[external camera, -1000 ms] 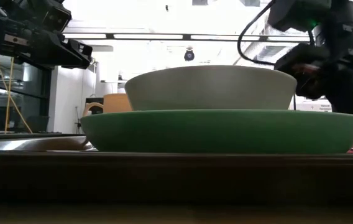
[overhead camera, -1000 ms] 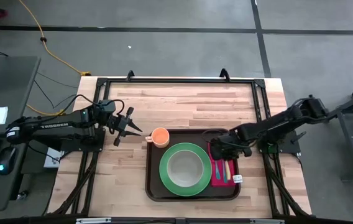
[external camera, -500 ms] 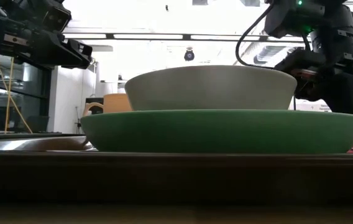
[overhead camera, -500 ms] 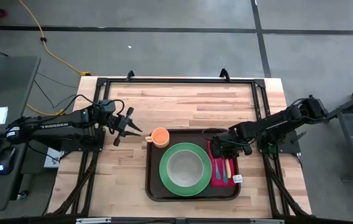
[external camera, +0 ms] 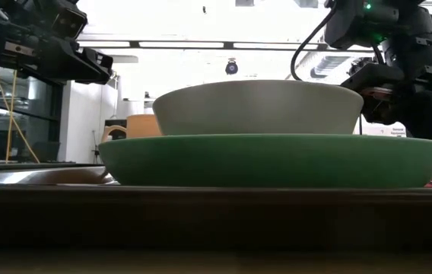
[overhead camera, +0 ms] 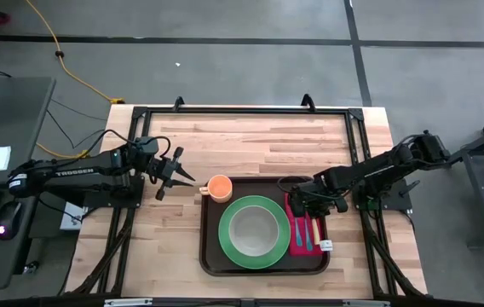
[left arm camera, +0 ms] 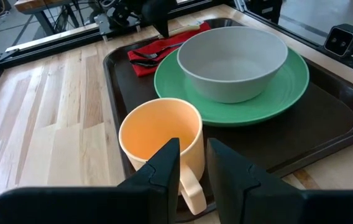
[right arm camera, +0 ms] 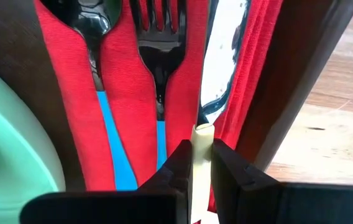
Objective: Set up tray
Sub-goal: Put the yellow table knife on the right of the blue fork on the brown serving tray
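The dark brown tray (overhead camera: 208, 256) lies on the wooden table. On it a grey bowl (overhead camera: 255, 228) sits in a green plate (overhead camera: 228, 247). An orange cup (overhead camera: 219, 187) stands at the tray's far left corner. A red napkin (right arm camera: 120, 81) lies along the tray's right side with a spoon (right arm camera: 92, 18), a fork (right arm camera: 158, 43) and a knife (right arm camera: 223, 56) on it. My right gripper (overhead camera: 304, 207) is over the napkin's far part, shut on the knife. My left gripper (overhead camera: 189, 178) hovers just left of the cup, open by a narrow gap, nothing between its fingers (left arm camera: 164, 168). My right gripper pinches the knife's yellow handle (right arm camera: 202, 134) between its two fingers (right arm camera: 170, 174), close to where the handle meets the blade. The fingers come steeply from above. The blade stretches away from them over the red napkin beside the tray's right rim; whether it is lifted I cannot tell.
Bare wood lies to the left of the tray and beyond it. The table's black frame (overhead camera: 242, 109) runs along its far edge and sides. In the low view the plate and bowl (external camera: 258, 106) fill the front, with both arms above at the sides.
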`<state>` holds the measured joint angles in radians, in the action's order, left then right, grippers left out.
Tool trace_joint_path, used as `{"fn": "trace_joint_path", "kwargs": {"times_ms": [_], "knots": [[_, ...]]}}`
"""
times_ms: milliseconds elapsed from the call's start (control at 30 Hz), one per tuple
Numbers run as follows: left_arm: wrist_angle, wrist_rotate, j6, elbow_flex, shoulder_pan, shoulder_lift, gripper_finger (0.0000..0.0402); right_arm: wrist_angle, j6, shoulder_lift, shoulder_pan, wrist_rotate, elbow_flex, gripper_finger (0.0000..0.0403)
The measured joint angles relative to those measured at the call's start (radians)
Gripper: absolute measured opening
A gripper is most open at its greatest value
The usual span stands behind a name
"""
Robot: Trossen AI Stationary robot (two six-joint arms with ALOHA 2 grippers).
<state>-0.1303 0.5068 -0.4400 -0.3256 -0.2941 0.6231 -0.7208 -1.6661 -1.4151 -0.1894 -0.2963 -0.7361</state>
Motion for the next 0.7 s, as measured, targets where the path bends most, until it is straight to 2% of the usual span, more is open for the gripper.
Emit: {"fn": "trace_joint_path", "kwargs": {"times_ms": [167,433,700], "knots": [[0.0,0.0,0.0,0.0,0.0,0.0,0.0113,-0.001,0.001,-0.012,0.0,0.003,0.0,0.0021],[0.0,-0.001,0.0,0.0,0.0,0.0,0.0113,0.058,0.024,-0.104,0.0,-0.01,0.0,0.0021],[0.0,-0.004,0.0,0.0,0.0,0.0,0.0113,0.054,0.015,-0.115,0.0,-0.001,-0.002,0.0021]]}}
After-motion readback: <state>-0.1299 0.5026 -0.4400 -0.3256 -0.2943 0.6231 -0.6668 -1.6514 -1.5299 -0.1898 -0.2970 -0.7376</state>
